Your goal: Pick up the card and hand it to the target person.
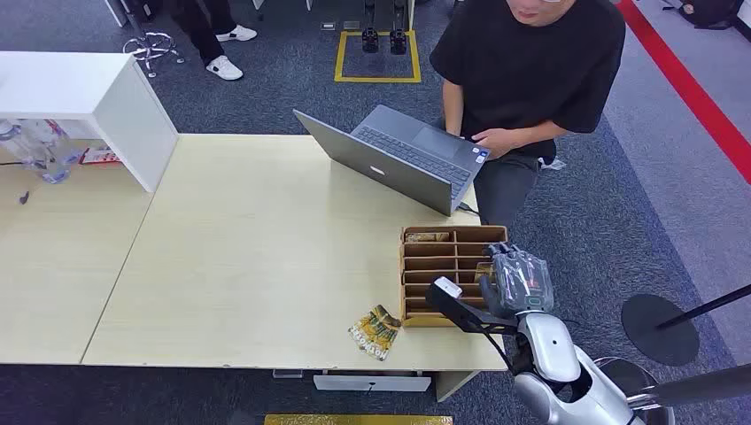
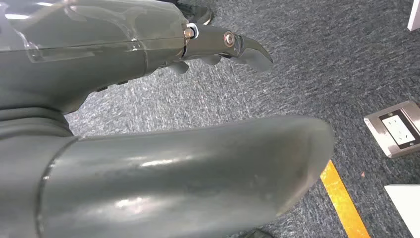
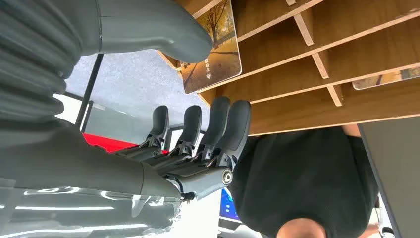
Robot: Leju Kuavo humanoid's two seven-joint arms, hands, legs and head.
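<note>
**Right hand at the card box, card between thumb and fingers**

Glossy card printed with autumn trees point(image 3: 213, 47) standing at the right edge of the slotted wooden box point(image 1: 452, 257), about midway along that side, partly out of its slot. Seen from the right wrist just past the thick grey thumb tip, with the dark fingers point(image 3: 218, 124) on its other side; cannot tell whether thumb and fingers actually touch it, so grip unclear. Grey right hand point(image 1: 518, 279) poised at the box's right side, silver arm rising from below.

Second similar card point(image 3: 386, 78) lying in another compartment of the box. Small pile of yellow-green printed cards point(image 1: 375, 332) loose on the pale wooden table point(image 1: 248, 257), just beside the box's near left corner.

Open grey laptop point(image 1: 398, 155) farther back on the table, person in a black T-shirt point(image 1: 531, 66) seated behind it, hands together by the laptop's edge.

Left hand point(image 2: 148, 129) hanging over dark grey carpet point(image 2: 307, 64), fingers stretched out, holding nothing. Floor socket plate point(image 2: 396, 129) and yellow floor tape point(image 2: 344, 203) nearby.
</note>
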